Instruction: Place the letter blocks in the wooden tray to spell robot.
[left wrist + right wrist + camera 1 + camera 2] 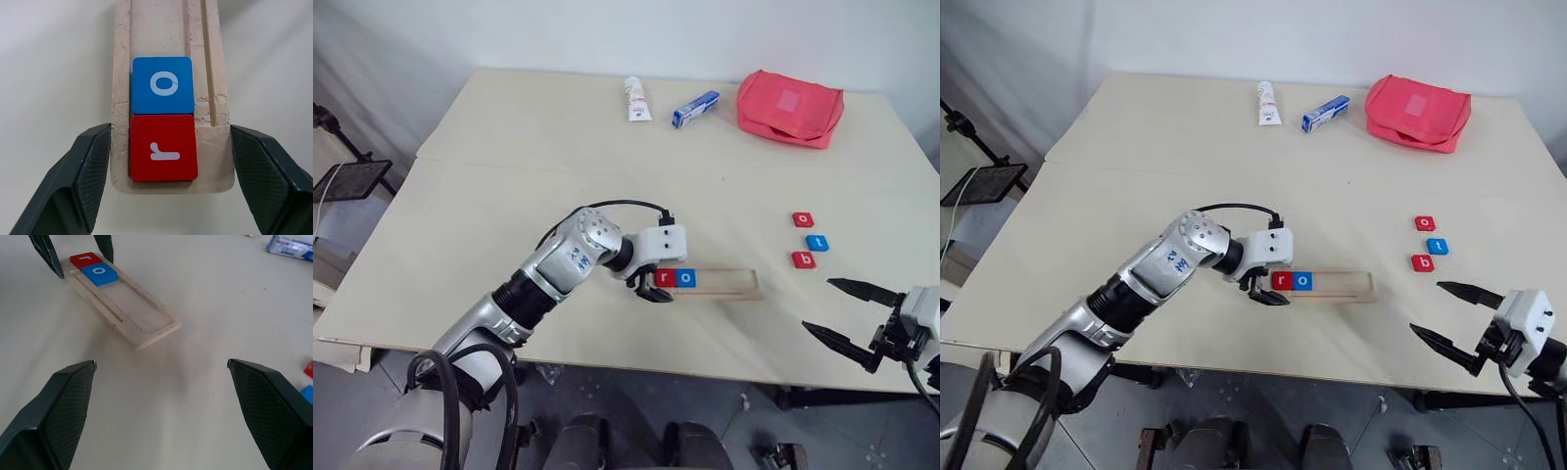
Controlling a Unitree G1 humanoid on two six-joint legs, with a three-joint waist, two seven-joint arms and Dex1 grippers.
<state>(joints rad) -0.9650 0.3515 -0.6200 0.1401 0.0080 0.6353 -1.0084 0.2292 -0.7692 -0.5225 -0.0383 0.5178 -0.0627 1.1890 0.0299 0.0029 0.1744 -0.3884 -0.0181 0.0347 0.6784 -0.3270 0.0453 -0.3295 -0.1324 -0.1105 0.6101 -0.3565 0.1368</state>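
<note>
While the left gripper [656, 291] straddles the wooden tray [729, 284] near the tabletop's front edge — fingers apart, red r [163, 148] and blue o [162, 84] inside — three letter blocks [810, 242], a pouch [790, 107] and a box [695, 109] lie beyond; the right gripper [839, 313] gapes wide.

Silver left arm [548, 269], black cable, white wrist housing, perhaps blue label, black pincer [656, 291]

I see my left gripper [655, 285] at the left end of the tray [729, 284], where a red r [666, 278] and a blue o [686, 278] sit side by side. To the right lie three loose tiles: red o [803, 219], blue t [818, 242], red b [803, 259]. My right gripper [842, 313] hovers open near them. A tube [637, 99], box [695, 109] and pouch [790, 107] rest at the table's [509, 186] far edge.
</note>
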